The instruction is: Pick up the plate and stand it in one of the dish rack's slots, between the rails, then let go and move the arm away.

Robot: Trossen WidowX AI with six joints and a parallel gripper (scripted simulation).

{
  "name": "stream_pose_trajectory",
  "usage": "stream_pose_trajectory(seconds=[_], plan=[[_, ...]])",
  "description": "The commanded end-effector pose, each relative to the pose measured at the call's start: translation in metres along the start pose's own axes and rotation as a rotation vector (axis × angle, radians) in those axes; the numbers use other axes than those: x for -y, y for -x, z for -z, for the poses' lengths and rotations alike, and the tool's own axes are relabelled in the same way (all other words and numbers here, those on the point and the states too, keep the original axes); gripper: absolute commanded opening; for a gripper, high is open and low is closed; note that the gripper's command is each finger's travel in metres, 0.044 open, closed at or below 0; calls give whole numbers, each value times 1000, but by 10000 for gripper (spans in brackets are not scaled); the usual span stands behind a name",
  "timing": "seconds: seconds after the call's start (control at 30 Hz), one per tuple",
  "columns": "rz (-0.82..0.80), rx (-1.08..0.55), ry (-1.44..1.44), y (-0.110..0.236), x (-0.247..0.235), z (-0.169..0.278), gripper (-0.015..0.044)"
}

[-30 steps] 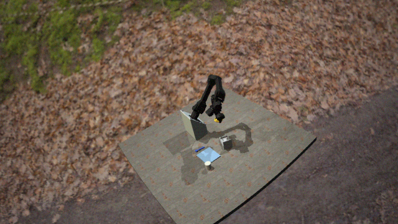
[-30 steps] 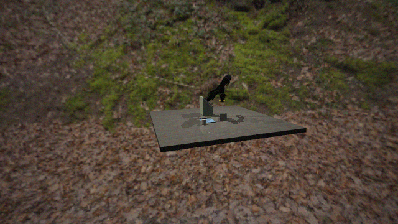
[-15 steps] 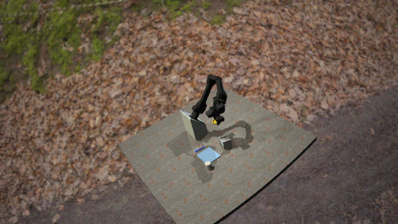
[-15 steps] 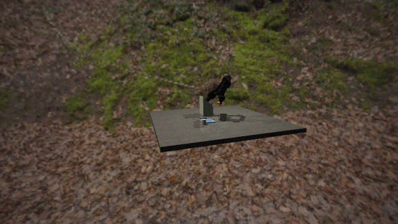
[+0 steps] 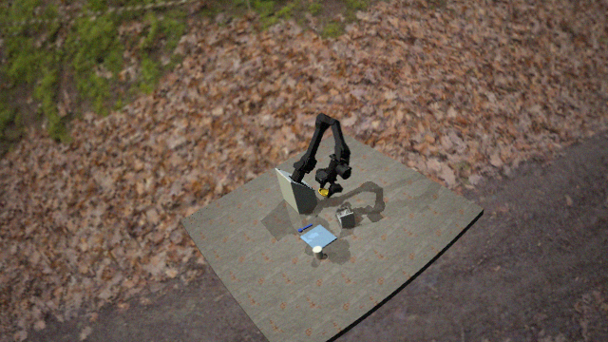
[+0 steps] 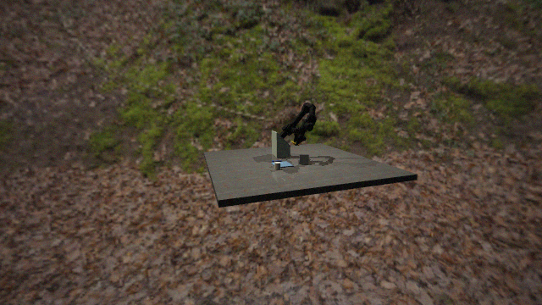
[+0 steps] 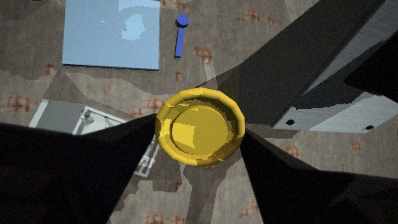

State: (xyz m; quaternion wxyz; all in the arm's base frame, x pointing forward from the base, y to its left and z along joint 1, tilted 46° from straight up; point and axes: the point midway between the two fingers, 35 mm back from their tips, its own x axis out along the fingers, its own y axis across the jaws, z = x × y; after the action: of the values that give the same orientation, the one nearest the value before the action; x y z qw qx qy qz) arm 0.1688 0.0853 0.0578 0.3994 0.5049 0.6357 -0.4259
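My gripper (image 7: pixel 199 125) (image 5: pixel 329 189) (image 6: pixel 295 141) is shut on a small yellow plate (image 7: pixel 200 125) (image 5: pixel 323 192), gripping its rim from both sides. It holds the plate in the air above the table (image 5: pixel 266 285). The plate's hollow face is turned to the wrist camera. The dish rack (image 5: pixel 345 218) (image 6: pixel 303 159) is a small grey box with rails; it stands on the table below and to one side of the plate. In the wrist view the dish rack (image 7: pixel 97 121) shows at the left, partly hidden by a finger.
A light blue mat (image 5: pixel 318 236) (image 7: pixel 110 35) lies flat with a blue spoon (image 5: pixel 305 228) (image 7: pixel 180 32) beside it. A white cup (image 5: pixel 317 252) (image 6: pixel 277 165) stands at the mat's near corner. A tall grey wedge block (image 5: pixel 296 192) (image 6: pixel 279 146) stands at the arm's base.
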Motion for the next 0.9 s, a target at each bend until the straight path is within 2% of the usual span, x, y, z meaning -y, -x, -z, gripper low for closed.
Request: stream_pose_trajectory(seconds=[0.0, 0.87], plan=[[1, 85, 33, -11, 0, -5, 0], [-209, 564, 309, -44, -19, -11, 0]])
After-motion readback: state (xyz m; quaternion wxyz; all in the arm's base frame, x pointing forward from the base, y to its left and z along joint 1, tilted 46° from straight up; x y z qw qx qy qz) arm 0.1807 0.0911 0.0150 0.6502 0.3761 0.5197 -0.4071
